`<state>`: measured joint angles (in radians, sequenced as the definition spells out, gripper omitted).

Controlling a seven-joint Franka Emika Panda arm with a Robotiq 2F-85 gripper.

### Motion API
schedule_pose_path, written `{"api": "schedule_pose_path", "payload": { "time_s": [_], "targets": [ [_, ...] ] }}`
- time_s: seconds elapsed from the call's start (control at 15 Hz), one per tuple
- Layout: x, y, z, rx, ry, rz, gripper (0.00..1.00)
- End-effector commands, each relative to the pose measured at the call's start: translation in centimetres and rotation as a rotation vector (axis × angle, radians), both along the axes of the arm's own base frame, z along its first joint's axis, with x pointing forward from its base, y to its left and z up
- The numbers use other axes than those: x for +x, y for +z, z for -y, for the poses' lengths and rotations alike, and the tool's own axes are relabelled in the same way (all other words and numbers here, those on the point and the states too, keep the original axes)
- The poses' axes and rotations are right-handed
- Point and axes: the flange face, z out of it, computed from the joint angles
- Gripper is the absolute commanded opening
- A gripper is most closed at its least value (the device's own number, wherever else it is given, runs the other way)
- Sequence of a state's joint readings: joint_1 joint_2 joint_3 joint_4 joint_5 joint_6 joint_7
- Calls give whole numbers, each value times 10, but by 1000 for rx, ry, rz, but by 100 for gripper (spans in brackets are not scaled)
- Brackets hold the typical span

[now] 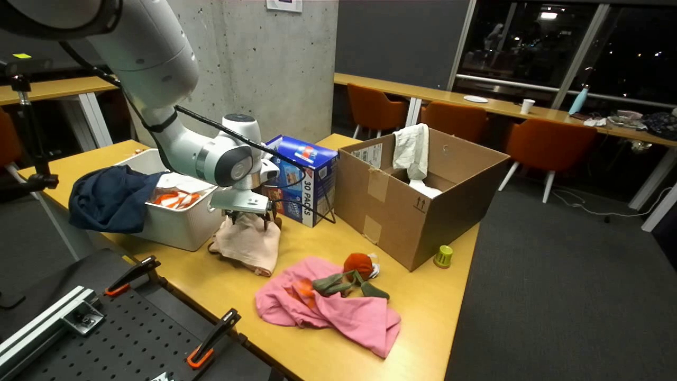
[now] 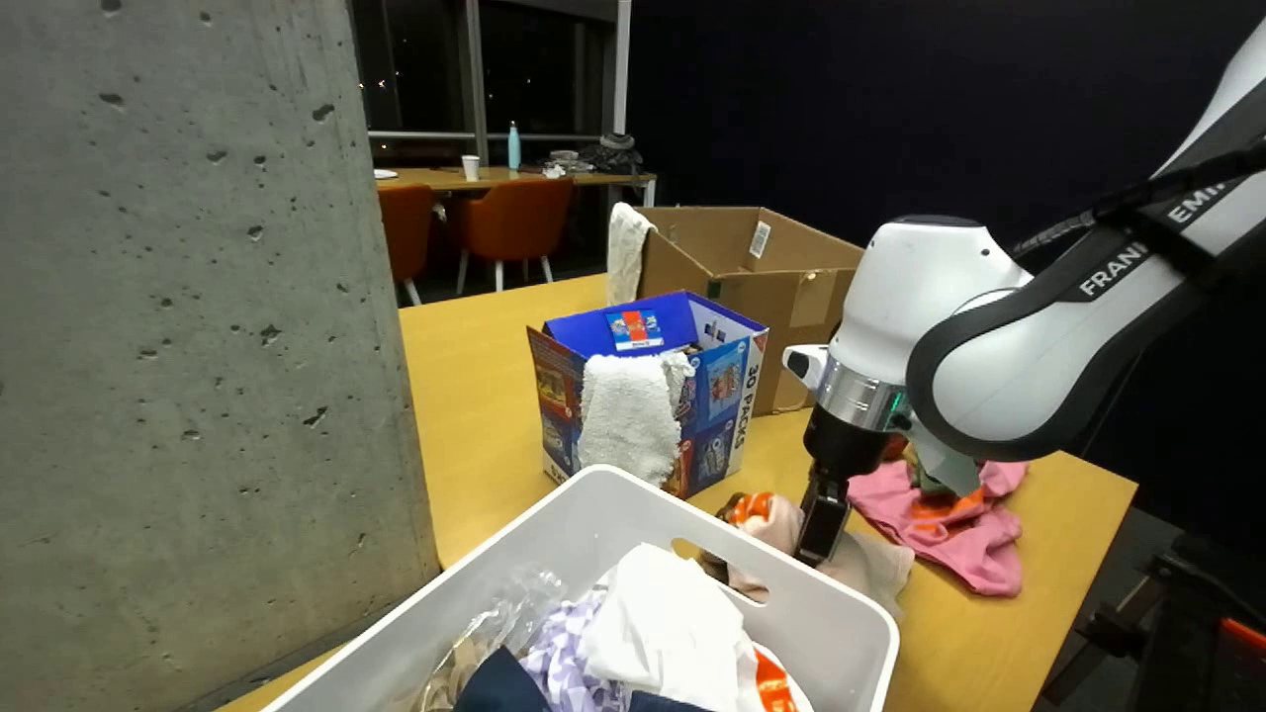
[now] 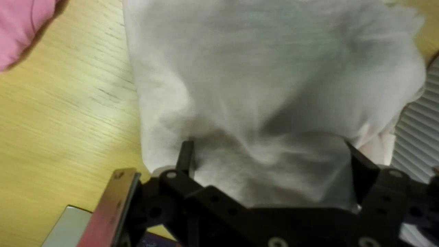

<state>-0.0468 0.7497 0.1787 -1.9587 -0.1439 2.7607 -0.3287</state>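
Note:
A pale beige cloth point(image 1: 248, 246) lies crumpled on the table, directly under my gripper point(image 1: 249, 224). The wrist view has this cloth point(image 3: 247, 68) filling most of the picture. There the gripper point(image 3: 269, 145) stands wide open, its two fingers far apart with folds of the cloth lying between them. The fingertips are down at the fabric; whether they press into it I cannot tell. A pink cloth point(image 1: 338, 317) with an orange and green plush toy point(image 1: 359, 267) on it lies nearby. The white bin point(image 2: 841, 603) partly hides the beige cloth in an exterior view.
Beside the gripper stands the white bin point(image 1: 174, 227) with clothes and a dark blue garment point(image 1: 113, 198) over its edge. A blue snack box point(image 1: 307, 153) and a large cardboard box point(image 1: 386, 211) stand behind. A small green cup point(image 1: 443, 256) is at the cardboard box's corner.

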Motion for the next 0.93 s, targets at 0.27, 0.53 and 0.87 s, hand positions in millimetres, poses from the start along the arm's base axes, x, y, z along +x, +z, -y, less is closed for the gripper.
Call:
{"api": "schedule_pose_path", "payload": {
  "time_s": [0.27, 0.53, 0.87],
  "targets": [
    [22, -31, -25, 31, 78, -68, 100],
    [33, -42, -29, 31, 102, -123, 100],
    [38, -47, -33, -8, 83, -172, 100]
  ]
}}
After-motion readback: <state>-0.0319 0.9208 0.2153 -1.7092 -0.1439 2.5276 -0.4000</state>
